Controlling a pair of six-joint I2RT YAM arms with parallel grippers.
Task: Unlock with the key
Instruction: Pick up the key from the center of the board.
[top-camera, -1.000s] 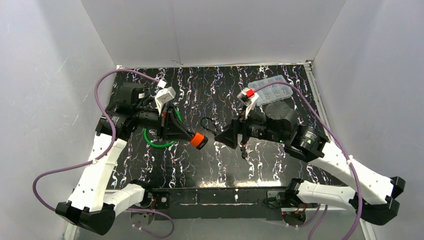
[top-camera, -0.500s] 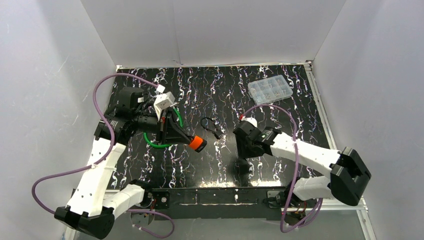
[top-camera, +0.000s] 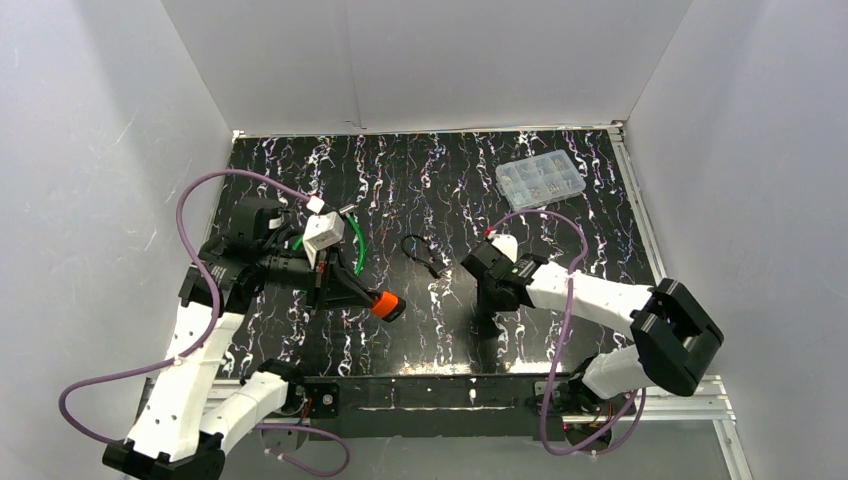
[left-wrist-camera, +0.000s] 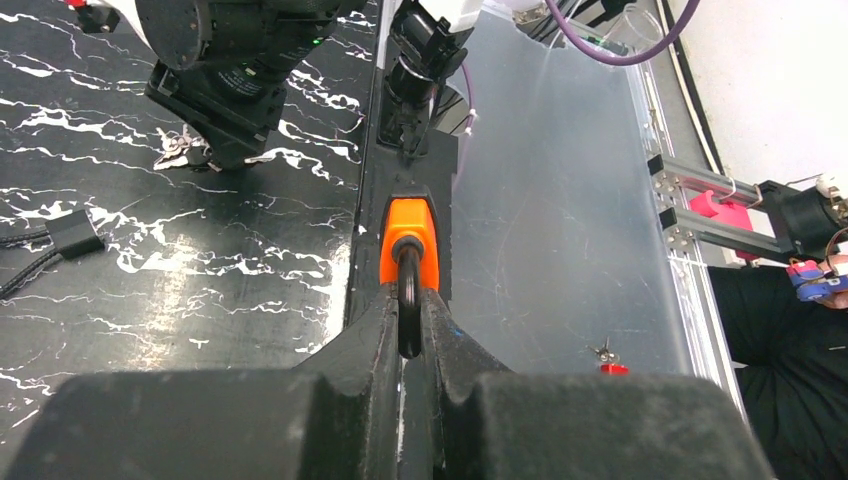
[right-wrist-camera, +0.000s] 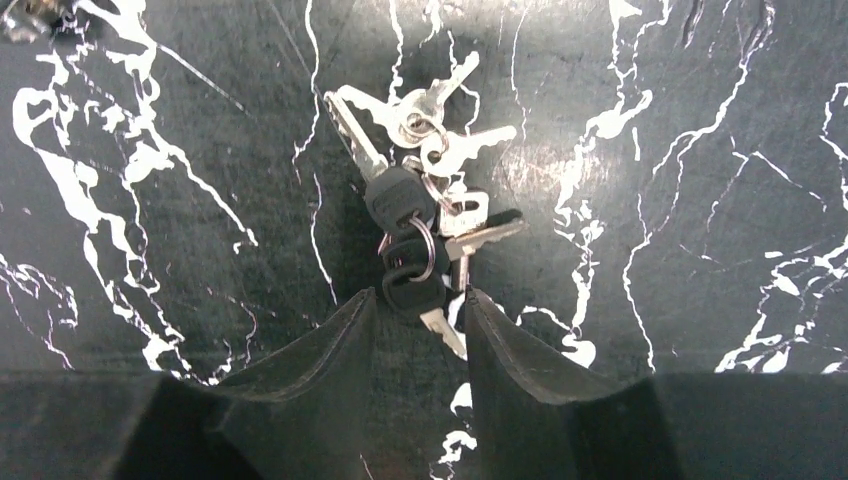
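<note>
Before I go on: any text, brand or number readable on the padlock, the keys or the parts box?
No text is readable in any view.
orange padlock: no marking shows.
bunch of keys: any stamping is too small to read.
clear compartment box: no label can be made out.

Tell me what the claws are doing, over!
Left claw shut on orange padlock shackle. Right claw open, straddling the key bunch. Nothing blocking.

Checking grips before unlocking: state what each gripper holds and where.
Left gripper: the orange padlock, by its dark shackle. Right gripper: jaws straddle the key bunch; a grip cannot be told.
</note>
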